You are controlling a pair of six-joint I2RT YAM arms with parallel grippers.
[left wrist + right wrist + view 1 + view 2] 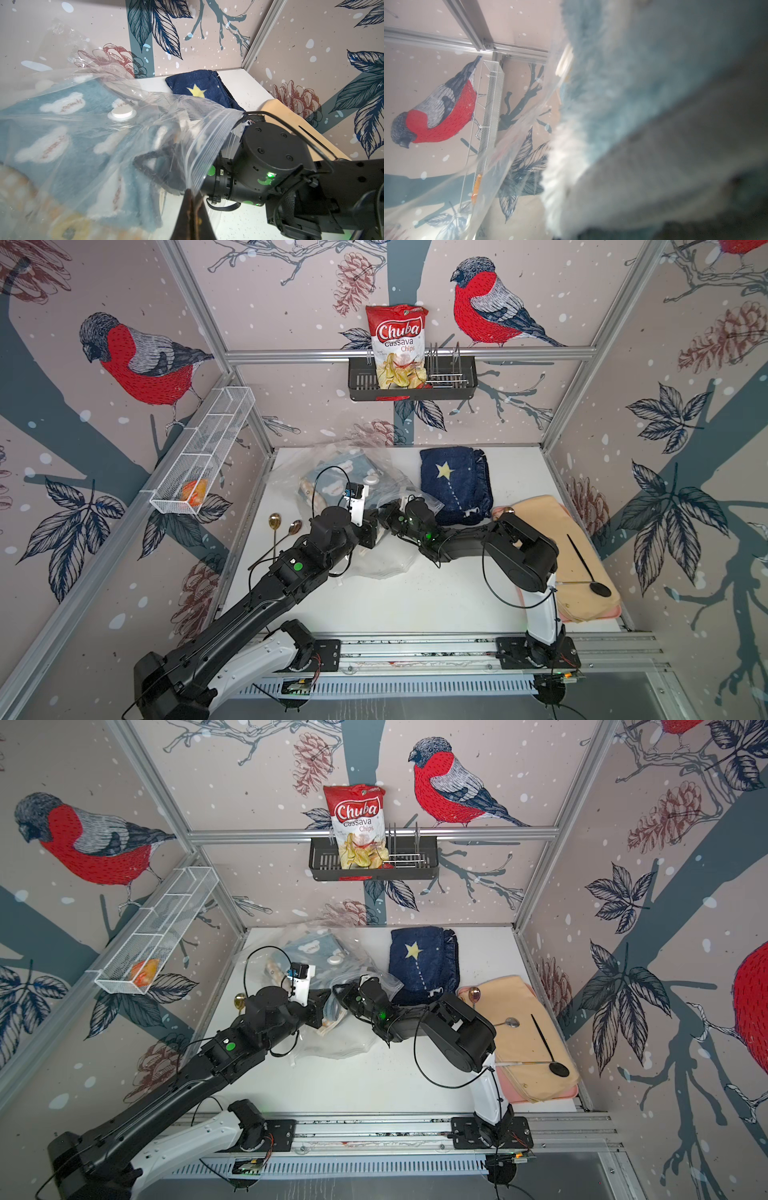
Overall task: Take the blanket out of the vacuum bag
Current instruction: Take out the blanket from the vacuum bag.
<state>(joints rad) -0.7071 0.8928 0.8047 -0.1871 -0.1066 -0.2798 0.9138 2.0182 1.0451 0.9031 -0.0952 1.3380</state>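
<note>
So, the vacuum bag (390, 485) sits crumpled toward 11 o'clock on the white table (436, 597) in both top views, with the blue cloud blanket (68, 128) inside (hazy through the plastic). The left gripper (192, 193) is pinched tight on the zip-seal edge (209, 133), and the frame cuts off its body. The right gripper (153, 164) is buried in the bag mouth, jaws together; can't tell if they've got any fleece. The right wrist view is mostly blurry blue fuzz, plus the valve cap (564, 60).
</note>
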